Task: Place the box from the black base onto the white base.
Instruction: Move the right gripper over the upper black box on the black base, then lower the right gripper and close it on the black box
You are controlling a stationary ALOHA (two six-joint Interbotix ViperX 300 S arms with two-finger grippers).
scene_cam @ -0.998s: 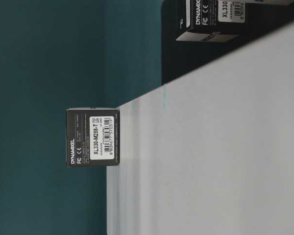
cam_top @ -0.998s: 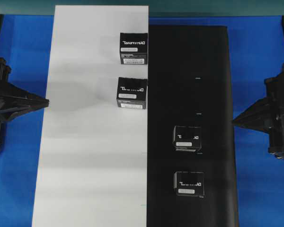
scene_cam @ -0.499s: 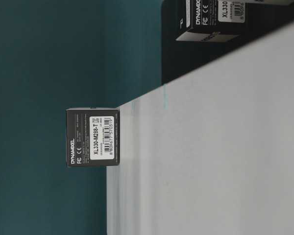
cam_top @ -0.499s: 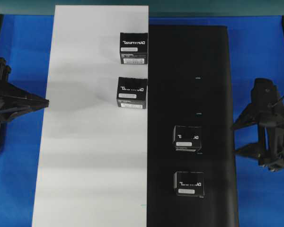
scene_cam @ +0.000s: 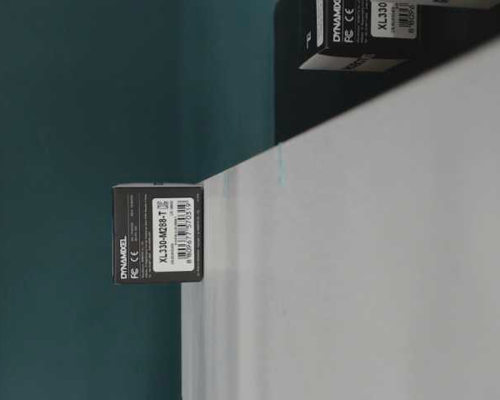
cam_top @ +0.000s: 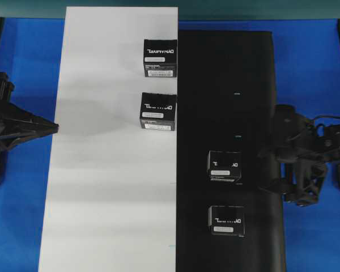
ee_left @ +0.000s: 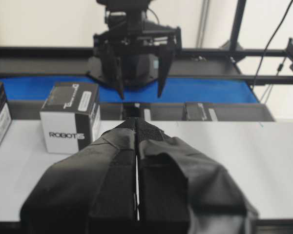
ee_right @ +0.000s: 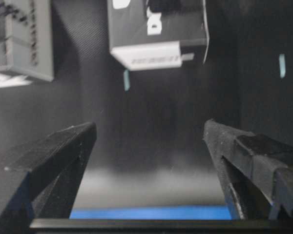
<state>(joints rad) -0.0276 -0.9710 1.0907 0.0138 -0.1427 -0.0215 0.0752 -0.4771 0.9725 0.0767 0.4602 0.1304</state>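
Two black boxes stand on the black base (cam_top: 249, 85): the nearer one (cam_top: 224, 166) and a second one (cam_top: 226, 220). Two more boxes (cam_top: 159, 58) (cam_top: 158, 111) stand on the white base (cam_top: 102, 187). My right gripper (cam_top: 267, 170) is open and empty over the black base's right edge, level with the nearer box and apart from it. In the right wrist view the gripper (ee_right: 149, 129) has that box (ee_right: 158, 34) ahead and the second box (ee_right: 22, 39) at the left. My left gripper (cam_top: 54, 127) is shut and empty at the white base's left edge, and also shows in the left wrist view (ee_left: 136, 123).
The blue table (cam_top: 311, 73) shows around both bases. The left wrist view shows a box (ee_left: 71, 117) on the white base (ee_left: 224, 161) and the right arm (ee_left: 134, 48) beyond. The table-level view shows one box (scene_cam: 158, 233) on the white base (scene_cam: 358, 267).
My right gripper has moved in from the right onto the black base's edge, and its jaws have spread open. The left arm and all boxes have stayed still.
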